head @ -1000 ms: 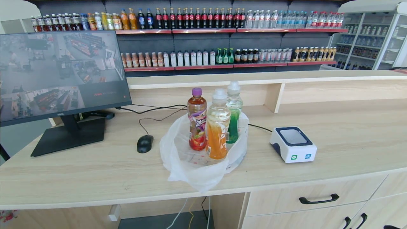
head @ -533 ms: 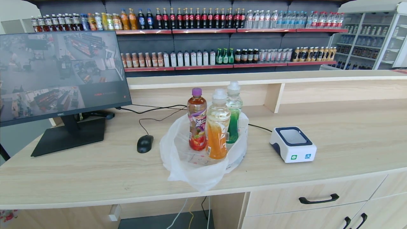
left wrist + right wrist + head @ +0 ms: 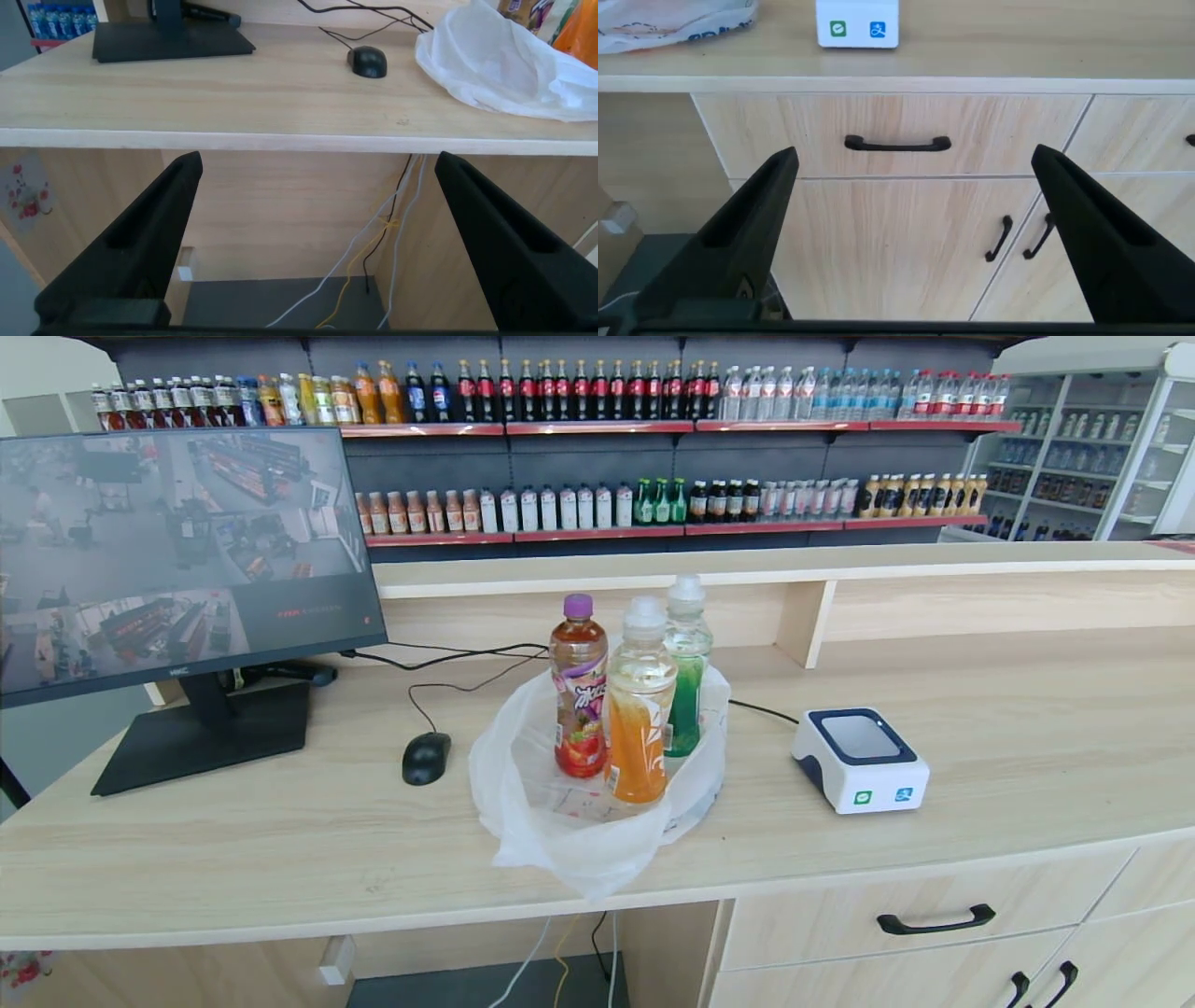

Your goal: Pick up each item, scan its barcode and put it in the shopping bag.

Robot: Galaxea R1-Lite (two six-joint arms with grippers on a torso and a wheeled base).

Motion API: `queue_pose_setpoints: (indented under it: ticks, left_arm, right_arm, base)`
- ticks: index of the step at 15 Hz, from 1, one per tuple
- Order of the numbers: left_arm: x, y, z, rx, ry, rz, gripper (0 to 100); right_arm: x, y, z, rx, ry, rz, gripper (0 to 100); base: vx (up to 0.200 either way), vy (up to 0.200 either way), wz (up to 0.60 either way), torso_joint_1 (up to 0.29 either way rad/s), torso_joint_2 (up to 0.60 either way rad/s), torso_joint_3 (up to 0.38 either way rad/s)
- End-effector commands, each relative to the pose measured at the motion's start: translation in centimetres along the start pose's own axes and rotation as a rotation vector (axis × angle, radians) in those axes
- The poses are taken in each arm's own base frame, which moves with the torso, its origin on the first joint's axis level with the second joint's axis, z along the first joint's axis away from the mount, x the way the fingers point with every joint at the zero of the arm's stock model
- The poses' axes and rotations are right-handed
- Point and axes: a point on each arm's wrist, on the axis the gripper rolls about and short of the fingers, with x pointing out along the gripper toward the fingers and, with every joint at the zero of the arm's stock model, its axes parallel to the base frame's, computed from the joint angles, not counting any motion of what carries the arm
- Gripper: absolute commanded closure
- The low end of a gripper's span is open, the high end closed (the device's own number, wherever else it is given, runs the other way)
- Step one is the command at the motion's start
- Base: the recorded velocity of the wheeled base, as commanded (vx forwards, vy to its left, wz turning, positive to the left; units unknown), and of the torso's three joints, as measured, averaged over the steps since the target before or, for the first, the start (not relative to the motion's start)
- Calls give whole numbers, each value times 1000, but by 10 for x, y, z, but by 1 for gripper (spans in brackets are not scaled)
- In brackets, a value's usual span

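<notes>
Three bottles stand upright inside the white shopping bag [image 3: 579,821] on the counter: a red drink with a purple cap [image 3: 579,686], an orange drink [image 3: 639,705] and a green one [image 3: 689,663] behind it. The white barcode scanner [image 3: 859,759] sits to the bag's right. My left gripper [image 3: 318,243] hangs open below the counter's front edge, with the bag [image 3: 505,61] up on the counter above it. My right gripper [image 3: 915,243] is open too, low in front of the drawer handle [image 3: 896,144], with the scanner [image 3: 857,22] above it.
A monitor [image 3: 177,560] on a black stand and a black mouse [image 3: 426,758] with its cable are left of the bag. A raised wooden ledge [image 3: 784,565] runs behind the counter. Drawers and cabinet doors [image 3: 934,922] sit under the counter's right half; cables [image 3: 374,252] hang below its middle.
</notes>
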Motion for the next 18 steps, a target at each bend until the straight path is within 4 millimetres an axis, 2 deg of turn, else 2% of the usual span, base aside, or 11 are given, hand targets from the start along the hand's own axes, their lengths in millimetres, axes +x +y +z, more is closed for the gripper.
queue_pose_setpoints:
  ticks: [1, 4, 6, 11, 14, 18]
  left_arm:
    - [0, 0, 0, 0, -1, 0, 0]
    - [0, 0, 0, -2, -1, 0, 0]
    - [0, 0, 0, 0, -1, 0, 0]
    - [0, 0, 0, -2, -1, 0, 0]
    - [0, 0, 0, -2, -1, 0, 0]
    - [0, 0, 0, 0, 1, 0, 0]
  right_arm:
    - [1, 0, 0, 21, 17, -27, 0]
    - [0, 2, -5, 46, 6, -107, 0]
    - [-5, 2, -8, 42, -64, -55, 0]
    - [-5, 2, -8, 48, -68, -58, 0]
    - [-5, 2, -8, 50, -68, -58, 0]
    - [-5, 2, -8, 50, -70, -58, 0]
  base:
    - [0, 0, 0, 0, 0, 0]
    - [0, 0, 0, 0, 0, 0]
    - [0, 0, 0, 0, 0, 0]
    - [0, 0, 0, 0, 0, 0]
    - [-200, 0, 0, 7, 4, -1]
    - [0, 0, 0, 0, 0, 0]
